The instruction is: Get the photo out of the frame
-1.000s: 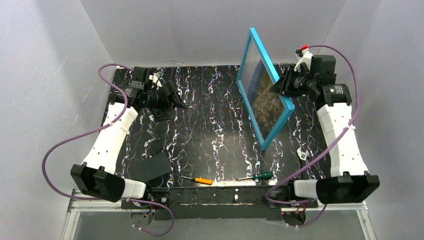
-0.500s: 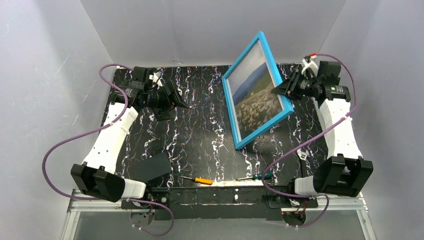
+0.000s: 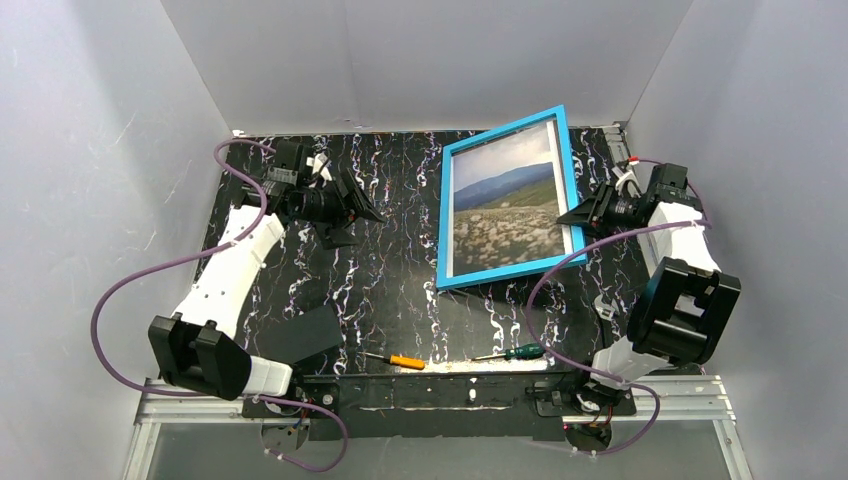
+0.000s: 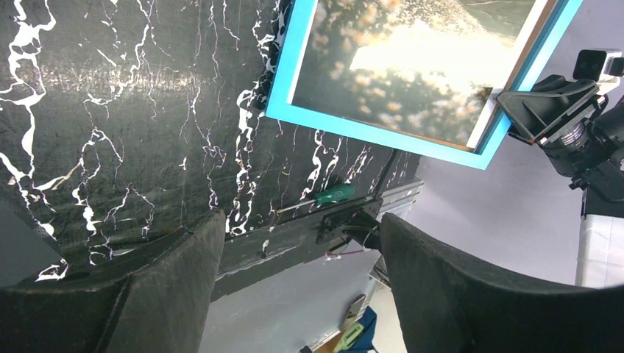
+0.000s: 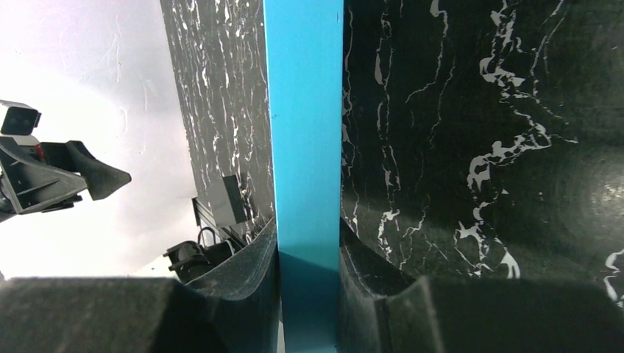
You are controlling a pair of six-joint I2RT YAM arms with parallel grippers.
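The bright-blue frame is turned face up over the back right of the table, its right side a little raised. The landscape photo sits inside it, showing sky, blue hills and a pale flowery field. My right gripper is shut on the frame's right edge; in the right wrist view the blue edge runs straight between the two fingers of the right gripper. My left gripper hangs open and empty left of the frame. From the left wrist, the frame and photo lie beyond the open left gripper.
An orange-handled screwdriver and a green-handled screwdriver lie near the front edge. A dark flat board rests at the front left by the left arm. A small pale metal piece lies at the right. Grey walls enclose the table.
The right arm has swung the frame from standing nearly on edge to face up and lower. The left arm shifted slightly to the right.
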